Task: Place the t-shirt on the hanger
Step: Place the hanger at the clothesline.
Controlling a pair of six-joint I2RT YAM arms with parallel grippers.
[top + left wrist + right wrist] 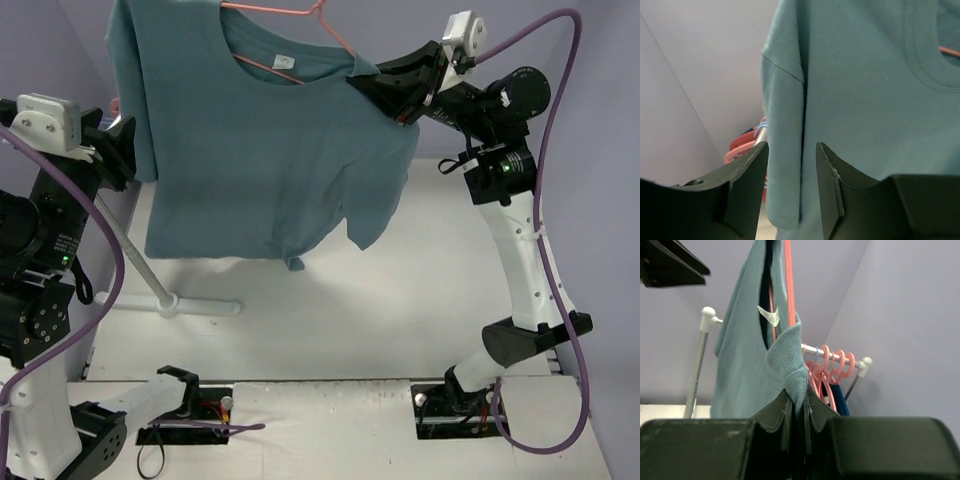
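Most of the job looks done to me. The t-shirt (270, 170) hangs up high in front of both my hands, well above the table (400, 300). The thin pink hanger (262, 63) sits inside its neck hole. I can see the hanger's bar through the neck and its hook poking out on top. I cannot see what the hook hangs from.

What is left, I think, is the shoulder on my right side. My right hand (799, 402) is squeezed tight on a little fold of the shirt there, right by the end of the hanger. That arm reaches up high and leans in toward the shirt. I think that shoulder has to sit on the hanger, and then I can let go.

My left hand (791, 150) is held up too, beside the other sleeve. Its fingers (747, 180) are apart and hold nothing. The sleeve hangs just past them.
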